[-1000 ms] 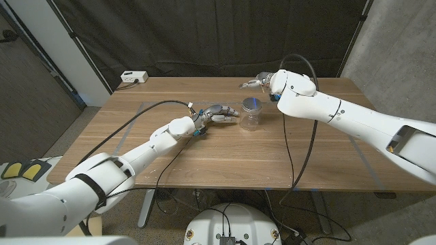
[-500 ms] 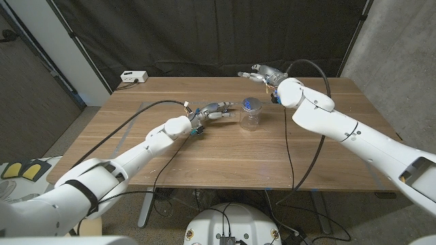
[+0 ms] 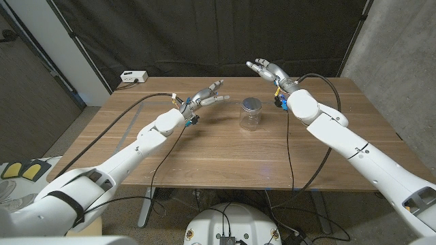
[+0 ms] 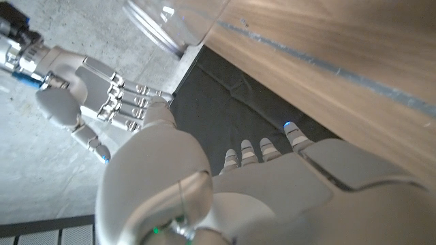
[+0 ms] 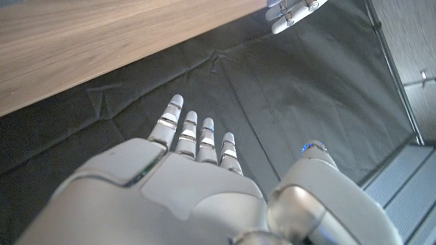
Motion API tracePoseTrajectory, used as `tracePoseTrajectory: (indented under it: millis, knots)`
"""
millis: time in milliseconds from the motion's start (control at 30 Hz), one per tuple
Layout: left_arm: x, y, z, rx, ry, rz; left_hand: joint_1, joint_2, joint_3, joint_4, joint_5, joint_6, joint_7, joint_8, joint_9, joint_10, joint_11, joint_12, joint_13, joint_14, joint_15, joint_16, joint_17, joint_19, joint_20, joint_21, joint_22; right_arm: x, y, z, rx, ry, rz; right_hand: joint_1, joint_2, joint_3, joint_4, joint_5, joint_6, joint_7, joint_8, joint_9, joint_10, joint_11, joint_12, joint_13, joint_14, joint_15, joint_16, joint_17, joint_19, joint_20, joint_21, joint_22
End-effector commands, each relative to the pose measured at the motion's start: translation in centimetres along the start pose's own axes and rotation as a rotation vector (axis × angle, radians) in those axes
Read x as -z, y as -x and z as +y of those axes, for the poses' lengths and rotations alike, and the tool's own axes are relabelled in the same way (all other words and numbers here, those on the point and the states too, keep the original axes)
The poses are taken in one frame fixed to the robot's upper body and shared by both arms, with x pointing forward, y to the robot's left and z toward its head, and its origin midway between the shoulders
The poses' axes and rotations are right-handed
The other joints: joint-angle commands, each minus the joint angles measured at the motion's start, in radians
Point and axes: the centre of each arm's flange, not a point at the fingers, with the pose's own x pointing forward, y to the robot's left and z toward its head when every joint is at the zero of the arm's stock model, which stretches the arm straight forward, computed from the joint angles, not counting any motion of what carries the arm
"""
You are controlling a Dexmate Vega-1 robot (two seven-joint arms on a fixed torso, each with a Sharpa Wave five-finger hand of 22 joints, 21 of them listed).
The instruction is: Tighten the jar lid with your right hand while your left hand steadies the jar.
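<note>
A clear glass jar [image 3: 251, 116] with a silver lid [image 3: 251, 103] stands upright near the middle of the wooden table [image 3: 225, 153], with nothing touching it. My left hand [image 3: 205, 97] hovers to the jar's left, fingers spread and holding nothing. My right hand [image 3: 268, 69] is raised behind and to the right of the jar, fingers stretched out, also holding nothing. In the left wrist view my left hand [image 4: 272, 160] shows with the right hand [image 4: 92, 99] beyond it and the jar's base [image 4: 167, 20] on the table [image 4: 340, 61]. The right wrist view has my right hand [image 5: 194, 153] with fingers extended.
A white power box [image 3: 133, 77] sits at the table's back left corner. Black cables [image 3: 139, 112] trail from both arms across the tabletop. A black curtain [image 3: 204, 34] hangs behind the table. Fingertips of my left hand [image 5: 293, 10] show in the right wrist view.
My left hand has drawn away from the jar's side, up and to the left, and spread its fingers. My right hand has risen behind the jar.
</note>
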Motion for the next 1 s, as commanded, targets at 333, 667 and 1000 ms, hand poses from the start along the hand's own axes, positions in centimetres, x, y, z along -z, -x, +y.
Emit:
tracePoseTrajectory:
  millis: [333,667,1000]
  knots:
    - [-4.2,4.8,4.6,-0.187,0.053,-0.168,-0.051,0.007,-0.018,0.022,0.001,-0.058,-0.011,0.003,0.0,-0.06,0.035,0.005,-0.01,-0.048,0.014,0.009,0.004,-0.068,0.0,-0.012,0.005,2.9,0.6,-0.6,0.1,-0.308,-0.152,0.005,0.009,0.005,-0.006,-0.002,0.021,-0.006,0.01,0.002,0.014,-0.009,0.005,0.0,-0.011,-0.006,0.003,-0.002,-0.017,-0.003,0.01,0.004]
    - [-4.6,6.9,6.4,-0.2,0.055,-0.207,-0.069,0.01,-0.024,0.031,0.001,-0.061,-0.014,0.006,0.0,-0.061,0.038,0.01,-0.014,-0.048,0.016,0.012,0.005,-0.072,0.005,-0.014,0.006,3.7,0.9,-1.3,0.119,-0.313,-0.124,-0.011,0.007,-0.001,-0.004,-0.002,0.04,-0.02,0.012,0.0,0.047,-0.008,0.015,-0.002,0.015,-0.018,0.017,-0.004,-0.008,-0.006,0.02,0.005]
    - [-2.2,8.7,7.0,-0.222,0.089,-0.161,-0.082,0.014,-0.028,0.037,0.0,-0.068,-0.011,0.008,-0.001,-0.071,0.041,0.012,-0.017,-0.057,0.017,0.012,0.004,-0.082,0.012,-0.019,0.007,2.8,1.7,0.2,0.211,-0.302,-0.106,-0.011,0.016,0.003,-0.005,0.001,0.048,-0.021,0.012,0.0,0.056,-0.009,0.016,-0.004,0.034,-0.031,0.024,-0.007,0.004,-0.008,0.027,0.006]
